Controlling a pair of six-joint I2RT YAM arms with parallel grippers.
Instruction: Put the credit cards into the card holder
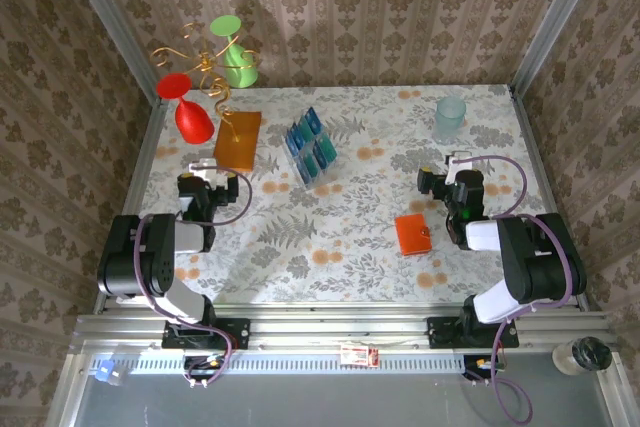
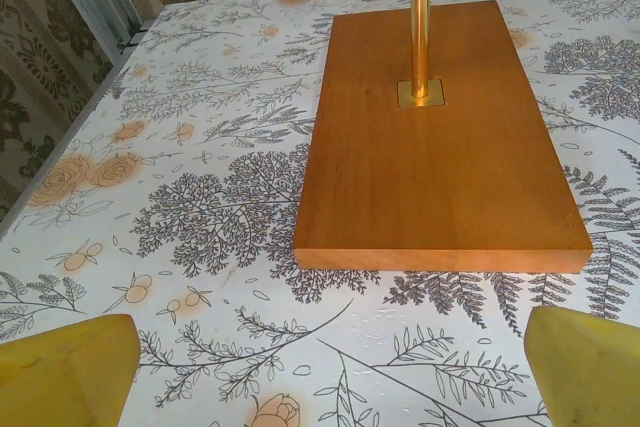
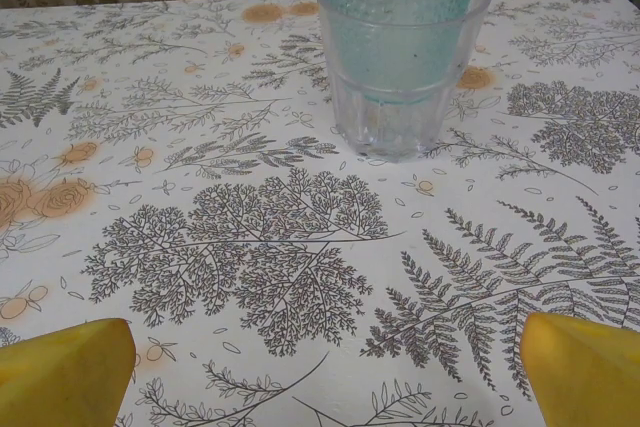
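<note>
Overhead view: dark blue and teal plastic credit cards (image 1: 304,133) are standing on edge in a clear slotted rack (image 1: 320,171) at mid-table. The small orange-red folding card holder (image 1: 412,235) is lying folded, well apart from them, near the right arm. The left gripper (image 1: 201,175) and right gripper (image 1: 452,166) are gaping wide, holding nothing.

Left wrist view: yellow fingers (image 2: 65,372) are facing an orange-brown wooden slab (image 2: 440,147).

Right wrist view: yellow fingers (image 3: 585,367) are facing a clear ribbed glass tumbler (image 3: 400,77).

Assessment: the cards are looking light, stiff and slick, so pinching an exposed top edge seems soundest.

No legible text, red-white tag (image 1: 358,354) on the front rail (image 1: 300,331) — perhaps printed, unreadable
</note>
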